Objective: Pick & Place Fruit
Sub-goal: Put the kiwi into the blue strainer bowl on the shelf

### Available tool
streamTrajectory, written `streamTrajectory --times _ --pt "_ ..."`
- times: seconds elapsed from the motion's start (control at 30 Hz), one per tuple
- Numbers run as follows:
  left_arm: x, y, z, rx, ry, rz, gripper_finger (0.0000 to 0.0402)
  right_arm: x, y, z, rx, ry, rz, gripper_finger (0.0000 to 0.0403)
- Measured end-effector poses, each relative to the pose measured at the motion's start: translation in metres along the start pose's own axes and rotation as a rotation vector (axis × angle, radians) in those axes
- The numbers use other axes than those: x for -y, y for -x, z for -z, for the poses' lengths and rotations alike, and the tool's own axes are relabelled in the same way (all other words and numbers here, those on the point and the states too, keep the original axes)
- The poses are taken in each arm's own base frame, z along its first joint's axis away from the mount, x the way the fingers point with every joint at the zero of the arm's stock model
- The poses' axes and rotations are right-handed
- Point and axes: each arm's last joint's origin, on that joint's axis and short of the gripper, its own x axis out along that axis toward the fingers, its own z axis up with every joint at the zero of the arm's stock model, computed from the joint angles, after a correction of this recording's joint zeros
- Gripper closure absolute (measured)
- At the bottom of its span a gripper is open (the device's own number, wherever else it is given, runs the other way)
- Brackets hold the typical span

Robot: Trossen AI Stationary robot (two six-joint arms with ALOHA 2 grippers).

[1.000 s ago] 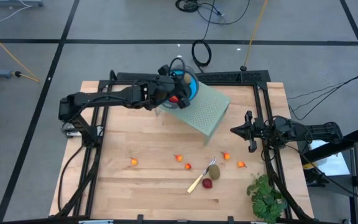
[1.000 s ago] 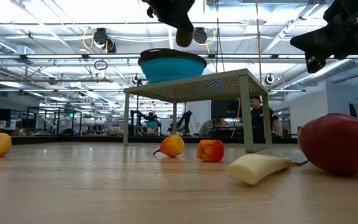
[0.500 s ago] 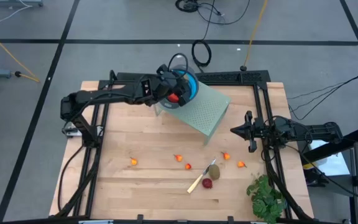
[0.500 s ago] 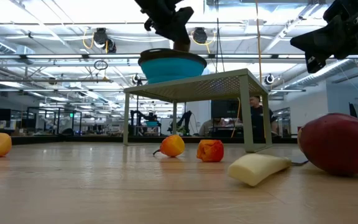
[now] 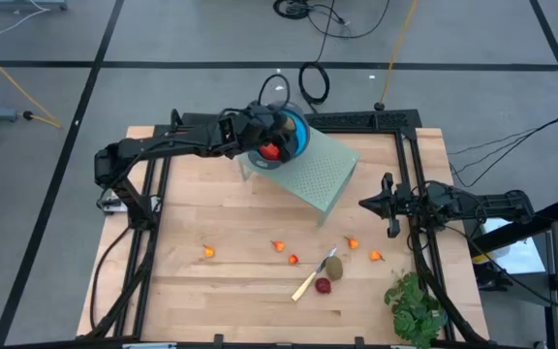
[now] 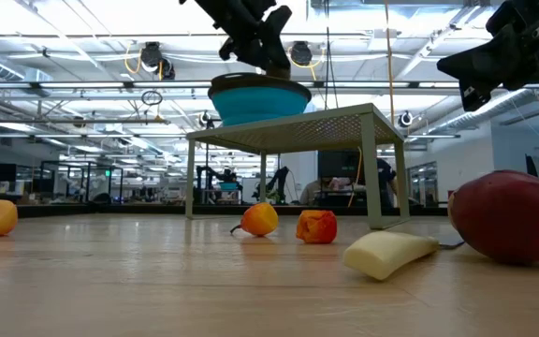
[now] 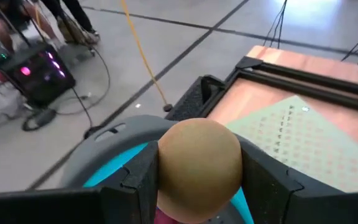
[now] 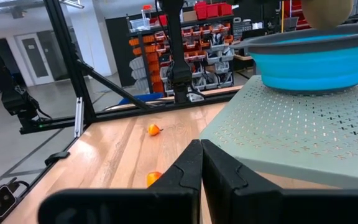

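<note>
My left gripper (image 5: 264,139) hangs over the blue bowl (image 5: 296,133), which stands on a pale green perforated stand (image 5: 320,176) at the far middle of the table. It is shut on a brownish-green oval fruit (image 7: 199,155). A red fruit (image 5: 271,150) lies in the bowl. On the wooden table lie another brownish-green oval (image 5: 333,266), a dark red ball (image 5: 324,285) and several tiny orange-red pieces (image 5: 279,245). My right gripper (image 5: 364,204) waits shut at the table's right, touching nothing. My left gripper pinches the oval fruit between its two fingers, one on each of its sides (image 7: 165,165). The fingers come from the table's left, slanting a little downward. The fruit is lifted clear, just above the bowl's rim (image 7: 104,142).
A pale-handled knife (image 5: 308,283) lies beside the oval and the red ball. A leafy green bunch (image 5: 415,305) sits at the near right corner. Black frame rails (image 5: 417,165) run along the table's far and side edges. A person stands in the room behind the stand.
My left gripper has sunk slightly toward the bowl and rolled about its own axis, still shut on the oval fruit. The fruit now hangs over the bowl's inside.
</note>
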Motion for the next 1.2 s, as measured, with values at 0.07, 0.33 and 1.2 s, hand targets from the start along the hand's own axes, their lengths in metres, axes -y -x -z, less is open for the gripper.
streamTrajectory --times 0.07,0.33,1.2 --pt "-0.003 -0.001 0.000 -0.001 0.033 0.011 0.0227 0.000 0.000 0.000 -0.001 0.000 0.000 0.0403" --pt "-0.008 -0.003 0.004 -0.054 0.204 0.061 0.0227 0.000 0.000 0.000 -0.001 0.000 0.000 0.0403" --pt "-0.002 -0.008 0.012 -0.107 0.338 0.048 0.0227 0.000 0.000 0.000 -0.001 0.000 0.000 0.0403"
